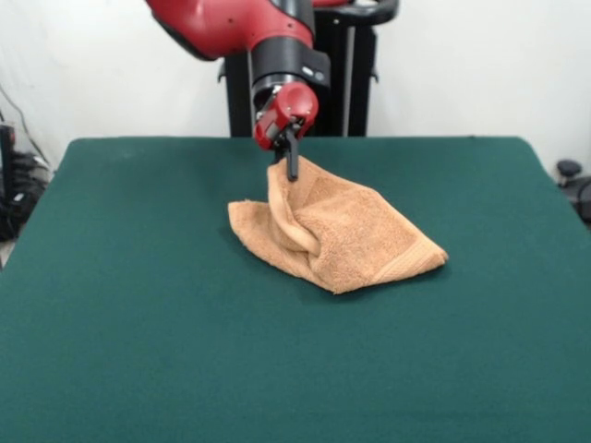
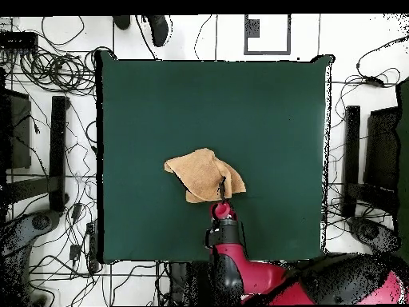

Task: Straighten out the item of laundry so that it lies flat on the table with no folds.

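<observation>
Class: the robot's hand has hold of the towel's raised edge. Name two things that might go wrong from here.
1. The hand grips only a small peak of the towel; it may slip out when pulled.
2. A thick fold runs down the middle; dragging could slide the whole bunch across the table without opening it.

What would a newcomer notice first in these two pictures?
First, the crumpled orange-tan terry-cloth towel near the middle of the large dark green felt-covered table, with one corner pulled up into a peak. Next, the red and black robot arm, whose claw is shut on that raised corner at the towel's far side.
</observation>
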Available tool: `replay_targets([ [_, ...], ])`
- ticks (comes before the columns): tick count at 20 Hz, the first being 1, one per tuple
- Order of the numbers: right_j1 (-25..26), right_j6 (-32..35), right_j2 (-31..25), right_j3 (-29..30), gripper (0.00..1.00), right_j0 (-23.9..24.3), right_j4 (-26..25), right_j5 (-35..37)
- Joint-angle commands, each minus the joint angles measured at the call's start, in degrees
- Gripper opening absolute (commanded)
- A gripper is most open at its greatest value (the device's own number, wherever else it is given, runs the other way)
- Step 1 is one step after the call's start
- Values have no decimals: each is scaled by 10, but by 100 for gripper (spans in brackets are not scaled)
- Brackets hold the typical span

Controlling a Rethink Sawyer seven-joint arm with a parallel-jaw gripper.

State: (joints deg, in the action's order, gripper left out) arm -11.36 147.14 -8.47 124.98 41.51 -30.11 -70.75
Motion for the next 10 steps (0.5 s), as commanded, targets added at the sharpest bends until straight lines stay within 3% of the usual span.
replay_targets([
  [1,14,96,-67,-89,100,-28,0,45],
  [10,8,94,-68,-84,100,-26,-3,51],
])
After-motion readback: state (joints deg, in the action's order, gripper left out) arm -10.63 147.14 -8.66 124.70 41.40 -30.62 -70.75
